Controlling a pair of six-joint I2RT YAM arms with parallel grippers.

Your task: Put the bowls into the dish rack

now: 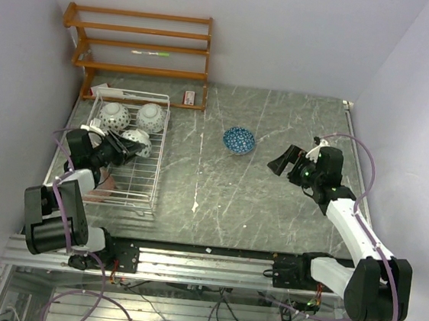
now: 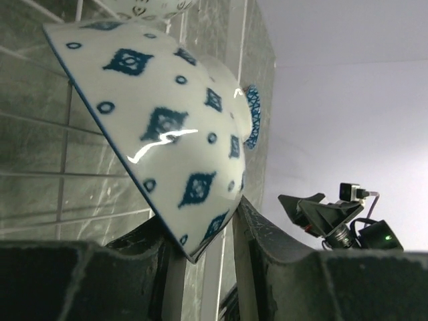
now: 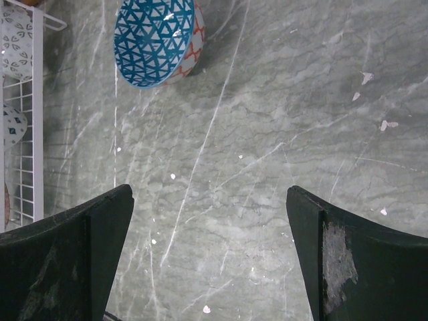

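The left gripper [image 1: 126, 148] is letting go of the rim of a diamond-patterned bowl [image 2: 174, 134], white with blue diamonds and rings, tilted on edge over the wires of the dish rack [image 1: 148, 175]. In the left wrist view the rim sits loosely between the two dark fingers [image 2: 271, 244]. Two more bowls [image 1: 114, 116] [image 1: 151, 115] lie at the rack's far end, pale patterned outsides up, just beside the tilted one.

The rack runs along the left edge of the bench [image 1: 285, 221], close to the wall. A blue bowl [image 1: 239, 140] with a triangle-lattice inside stands upright on the grey marbled surface, well apart from the rack and near the right gripper [image 3: 210, 234]. That gripper hovers with its jaws spread wide and holds nothing. Open bench lies between it and the bowl.

Behind the rack stands a wooden shelf [image 1: 138, 45] with a pale green pen [image 1: 150, 53] on one tier. A small red packet [image 1: 190, 97] leans at its foot; it may carry print, but it is too small to read.
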